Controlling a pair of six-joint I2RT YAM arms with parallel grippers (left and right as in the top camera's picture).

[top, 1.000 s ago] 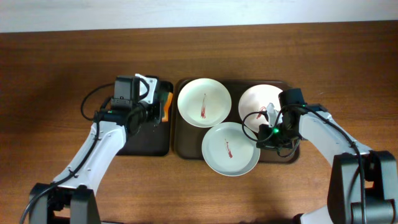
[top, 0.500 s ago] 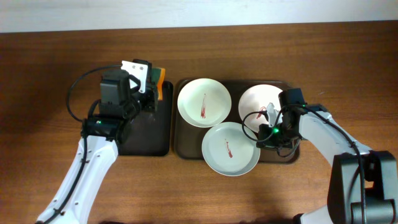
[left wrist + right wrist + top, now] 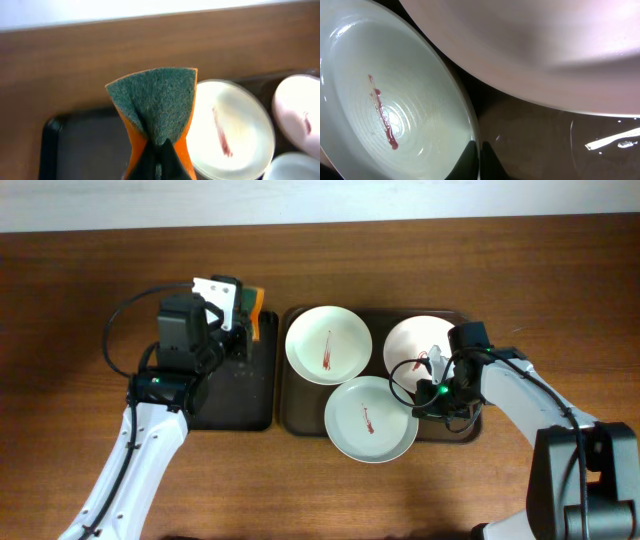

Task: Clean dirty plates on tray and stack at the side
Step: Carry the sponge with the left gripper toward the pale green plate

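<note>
Three plates lie on the dark-brown tray (image 3: 290, 412). A white plate (image 3: 328, 344) with a red smear is at the back left; it also shows in the left wrist view (image 3: 230, 131). A white plate (image 3: 412, 340) is at the back right. The mint-green plate (image 3: 368, 420) with a red smear is at the front. My right gripper (image 3: 479, 155) is shut on the mint-green plate's rim (image 3: 468, 112) at its right side. My left gripper (image 3: 161, 162) is shut on an orange-and-green sponge (image 3: 156, 105), held above the black tray (image 3: 240, 402).
The smaller black tray (image 3: 75, 150) sits left of the brown tray. The brown wooden table (image 3: 90, 290) runs to a pale wall at the back. Black cables loop beside both arms.
My left arm has lifted the sponge off the black tray and turned it toward the back. The right gripper and the plates have not moved.
</note>
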